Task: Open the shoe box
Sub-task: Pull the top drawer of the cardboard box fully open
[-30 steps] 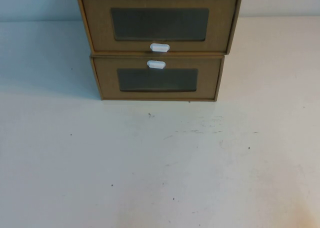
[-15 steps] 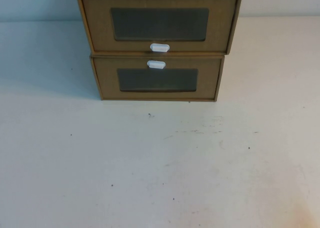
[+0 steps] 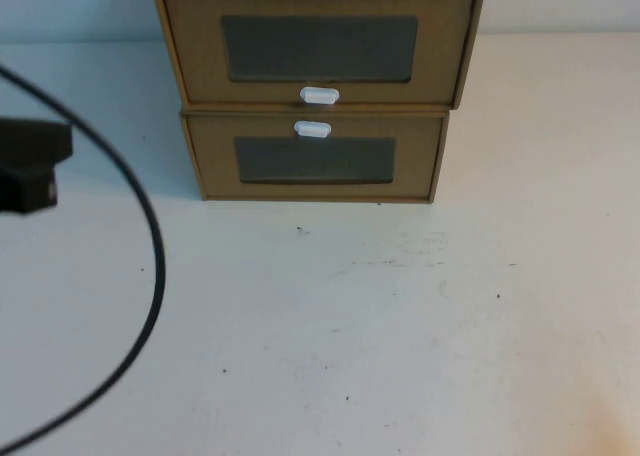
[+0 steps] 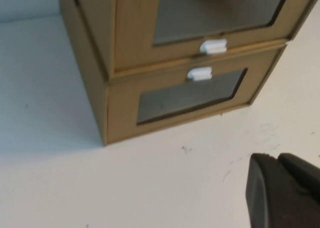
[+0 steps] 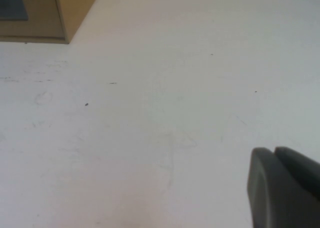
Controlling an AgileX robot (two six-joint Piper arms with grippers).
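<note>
White table [image 3: 400,326], scuffed and flecked with small dark specks, runs back to a pale wall [image 3: 60,6]. Two brown cardboard shoe boxes stand stacked at the far centre of the table, fronts facing the near side. Upper shoe box [image 3: 200,46] rests directly on lower shoe box [image 3: 210,161]. Each front carries a dark pane: upper window [image 3: 319,48] and lower window [image 3: 314,160]. Upper pull tab [image 3: 319,95], white, sits at the bottom edge of its front. Lower pull tab [image 3: 312,129], also white, sits at the top edge of its front. The two tabs lie one above the other, close but apart. Both fronts sit flush in their shells, so both boxes are closed.

Left tool [image 4: 276,160]: its tip is seen only from its own wrist camera. The dark fingers are pressed together with a mere seam between them, gripping nothing. It hangs above bare table on the near left of the stack, clear of both boxes and touching neither tab. From the raised camera a dark block of the left arm [image 3: 30,166] shows at the left edge, level with the lower shoe box. A black cable [image 3: 155,266] curves from it toward the near edge.

Right tool [image 5: 274,155]: fingers together, empty, over bare table to the near right of the stack. Only the lower shoe box's right near corner shows from its wrist camera, well apart from the tool.
</note>
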